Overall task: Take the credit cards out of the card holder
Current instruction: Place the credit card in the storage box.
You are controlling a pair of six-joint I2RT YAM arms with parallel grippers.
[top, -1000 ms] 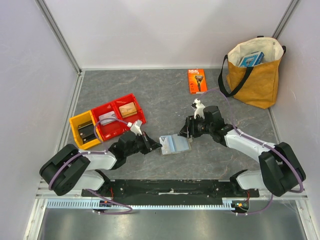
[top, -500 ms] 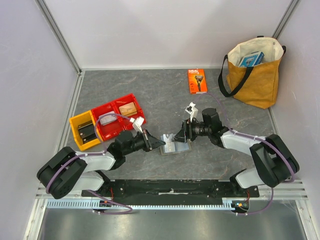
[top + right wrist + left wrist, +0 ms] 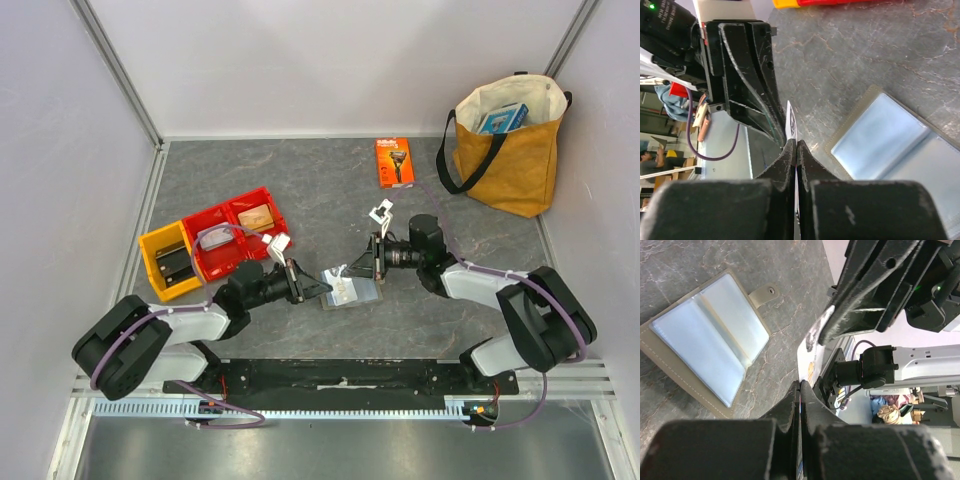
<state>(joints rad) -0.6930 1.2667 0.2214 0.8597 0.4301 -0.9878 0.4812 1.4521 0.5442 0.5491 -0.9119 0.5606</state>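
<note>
Left pincer (image 3: 800,390) and right pincer (image 3: 796,147) both clamp one white card (image 3: 791,122) (likely a handover) near the open holder (image 3: 705,345); next, one must release.

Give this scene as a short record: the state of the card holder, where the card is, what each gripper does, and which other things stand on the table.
card holder: lies open on the table, light blue inside facing up, no card showing in its pockets
card: white, printed, held in the air beside the card holder
left gripper: shut on one end of the card
right gripper: shut on the other end
other things: red bin, yellow bin, razor package, tote bag
</note>
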